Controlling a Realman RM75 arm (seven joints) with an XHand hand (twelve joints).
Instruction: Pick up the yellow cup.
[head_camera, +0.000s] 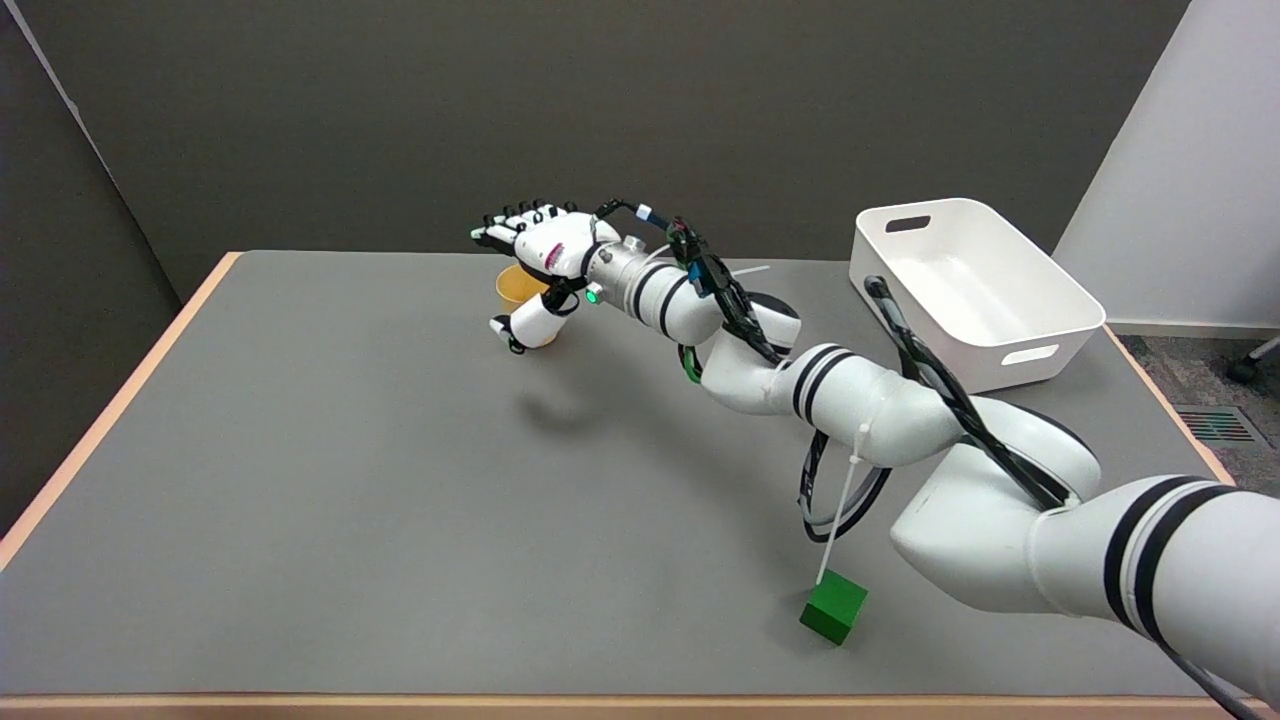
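The yellow cup (516, 287) stands upright at the far middle of the grey table (300, 480), its open mouth showing. My right hand (545, 262) is stretched out over it from the right. The fingers (510, 225) reach past the cup's far side, above its rim. The thumb (528, 325) lies in front of the cup's near side and hides its lower wall. The cup sits between thumb and fingers, which stay spread. I cannot tell whether the thumb touches it.
A white bin (975, 290) stands at the far right of the table. A green cube (834, 607) lies near the front edge, under my forearm. The table's left edge (110, 410) is a wooden strip.
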